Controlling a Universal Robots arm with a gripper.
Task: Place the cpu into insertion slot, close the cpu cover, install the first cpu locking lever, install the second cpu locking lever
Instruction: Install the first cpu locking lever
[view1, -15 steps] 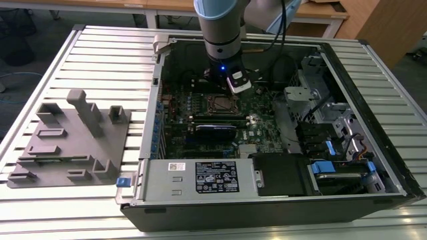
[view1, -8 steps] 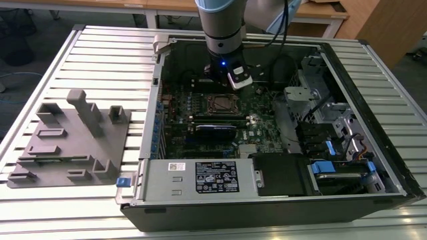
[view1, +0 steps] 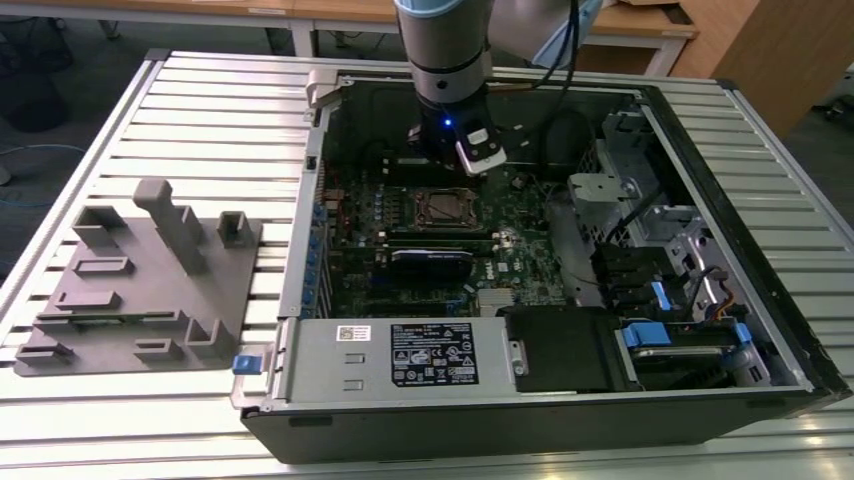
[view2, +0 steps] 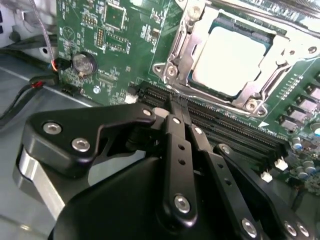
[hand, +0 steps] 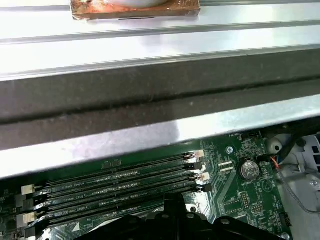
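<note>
The cpu (view2: 231, 59), a pale square chip, lies in the insertion slot (view1: 447, 208) on the green board. The cpu cover (view2: 248, 94), a silver frame, lies flat around the chip. A thin metal lever (view2: 183, 52) runs along one side of the socket. My gripper (view2: 172, 105) is shut with nothing between its black fingers. Its tip hangs over the long black memory slots (view2: 225, 122) right beside the socket. In the exterior view the gripper (view1: 449, 165) hovers just behind the socket inside the open case. Its tip (hand: 172, 200) also shows in the first wrist view.
The open computer case (view1: 747, 200) lies on a slatted metal table (view1: 200, 120). A labelled power supply (view1: 400, 355) fills the front. Drive bays with blue tabs (view1: 661, 320) stand at the exterior view's right, a grey fixture block (view1: 134, 280) at its left. A coin battery (view2: 83, 63) and cables sit near the socket.
</note>
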